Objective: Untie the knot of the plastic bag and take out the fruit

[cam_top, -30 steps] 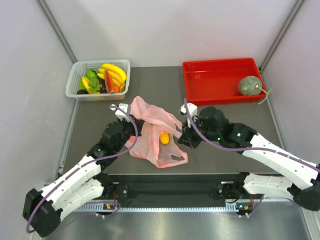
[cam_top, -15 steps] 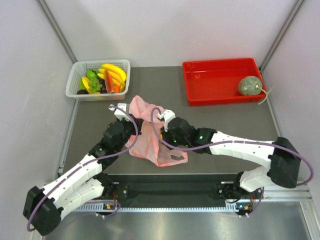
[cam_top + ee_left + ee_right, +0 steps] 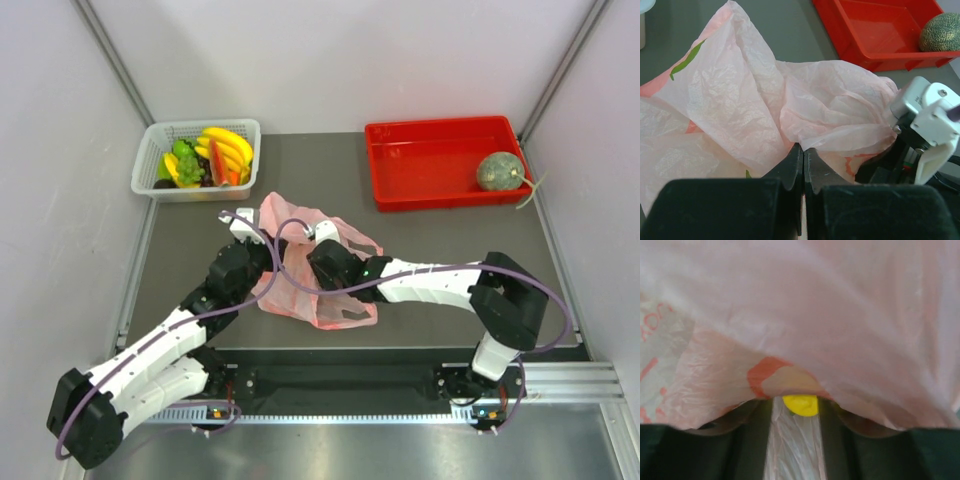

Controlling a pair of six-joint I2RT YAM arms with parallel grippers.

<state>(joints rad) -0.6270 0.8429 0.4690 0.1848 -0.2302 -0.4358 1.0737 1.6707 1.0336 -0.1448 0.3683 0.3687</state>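
The pink plastic bag (image 3: 300,290) lies crumpled at the table's middle, its mouth open; no tied knot shows. My left gripper (image 3: 266,260) is shut on a fold of the bag's film at its left edge, seen close in the left wrist view (image 3: 803,149). My right gripper (image 3: 322,272) is inside the bag, under the film. In the right wrist view it (image 3: 796,407) is open, with a small yellow fruit (image 3: 800,404) between its fingertips. The green melon (image 3: 498,171) lies in the red tray (image 3: 430,165). Other fruit is in the white basket.
A white basket (image 3: 160,140) with larger bananas, grapes and slices stands at the back left. The red tray is at the back right. The right wrist's white camera mount (image 3: 927,115) sits close to my left gripper, right of the bag fold.
My right arm has swung left and pushed its gripper into the bag's mouth. The yellow fruit seen from above is now covered by it. The left gripper has stayed shut on the bag.
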